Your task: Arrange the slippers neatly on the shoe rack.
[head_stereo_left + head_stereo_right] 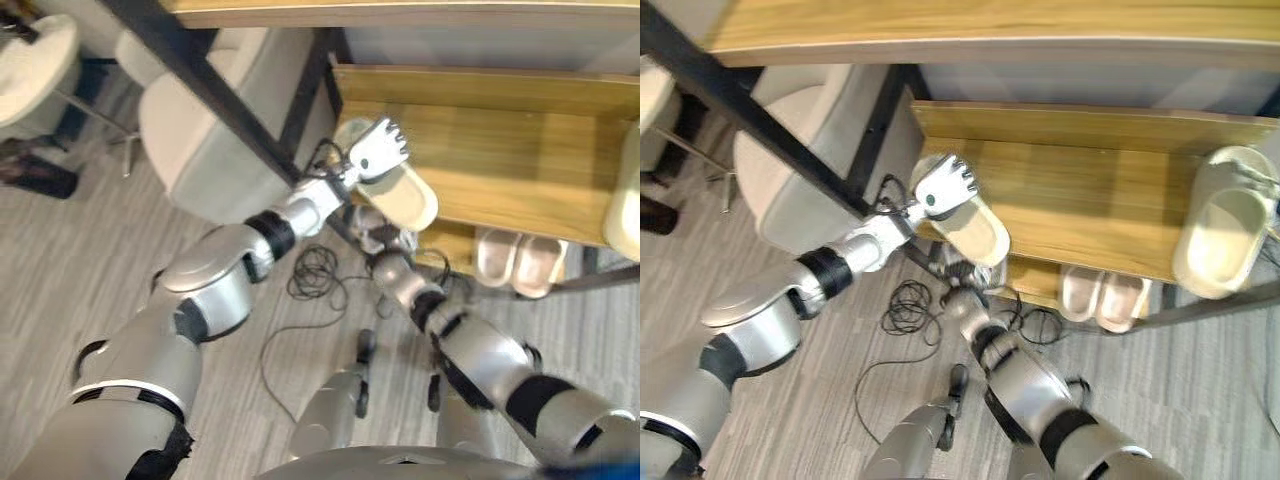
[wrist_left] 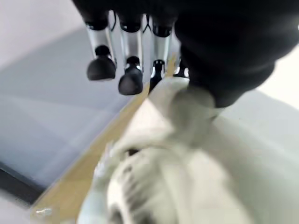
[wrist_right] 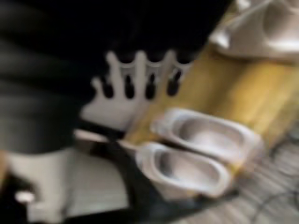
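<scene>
Cream slipper [image 1: 965, 225] sits at the left front corner of the rack's upper shelf [image 1: 1090, 195], heel hanging over the front edge, body skewed diagonally. Your left hand [image 1: 943, 186] is on its toe end; the fingers are nearly closed on the strap, so you're gripping rather than just pushing.

Its mate [image 1: 1222, 225] rests at the shelf's right end, well apart. A pinkish pair [image 1: 1102, 297] is side by side on the lower shelf [image 1: 1040, 282].

Right hand [image 3: 135, 86] hangs low by the lower shelf, near the pink pair, fingers straight and slightly apart, holding nothing.

To do this step well, imo:
- Keep hold of the strap & slide the slipper back onto the shelf till no heel overhangs.
- Rotate as you push so it squares w/ the shelf edge.
- Keep pressure light, else it may tip off the front.
- Then shift it toward its mate, or bring the mate over.
</scene>
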